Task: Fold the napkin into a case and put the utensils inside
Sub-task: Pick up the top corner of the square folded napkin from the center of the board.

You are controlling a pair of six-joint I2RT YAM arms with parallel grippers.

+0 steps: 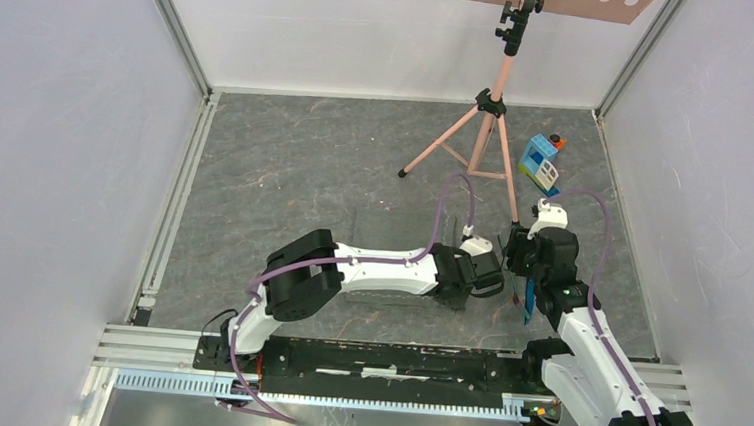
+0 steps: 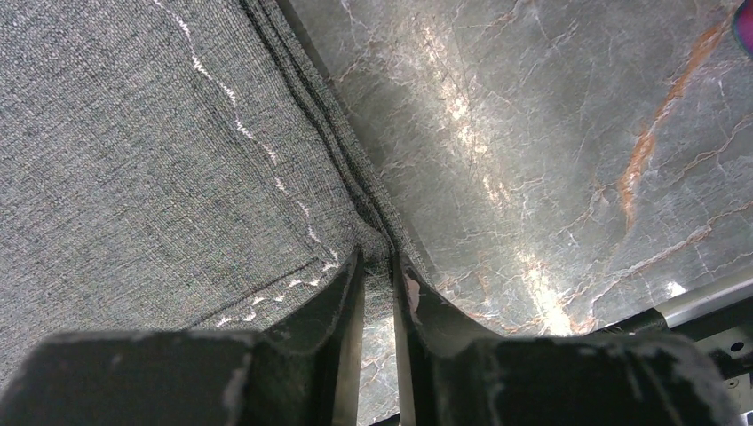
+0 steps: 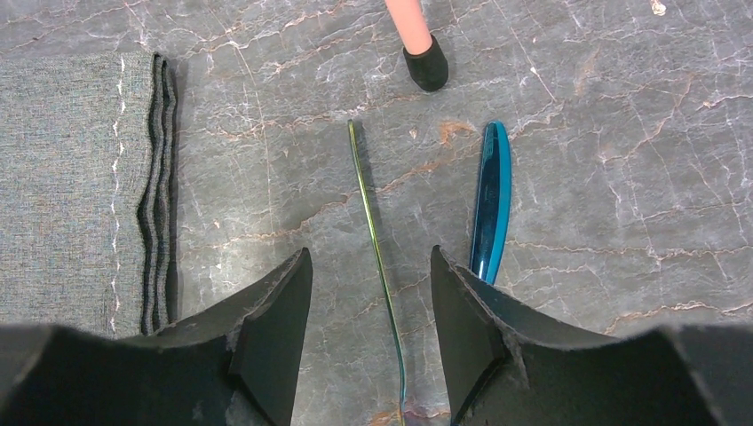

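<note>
The left hand [image 2: 377, 266] is clamped on the napkin [image 2: 160, 160]. Its two fingers [image 2: 337, 306] stand almost together, and the stacked edge of the cloth runs straight into the narrow slot between their tips. The napkin is folded, with several layers showing along that edge and a pale stitched line [image 2: 266, 169] wandering across its upper face. It lies flat on the grey marbled tabletop [image 2: 550, 160], under and beside the left hand.

The right hand [image 3: 368, 256] is about half open. Between its fingers lies a thin utensil [image 3: 373, 222] — greenish, seen edge-on, running away from the camera along the tabletop. A blue utensil [image 3: 491, 195] lies just beside it on the right, with its near end hidden behind the right-side finger. Both pieces lie apart from the napkin, whose layered edge shows at the left of the right wrist view. The fingertips do not touch the tabletop.

Past the far ends of the utensils sits a black-capped tripod foot [image 3: 426, 62]. From above, the two hands are close together near the middle of the tabletop, and a toy block house [image 1: 540, 159] stands well apart at the far right, beside the tripod [image 1: 489, 131].
</note>
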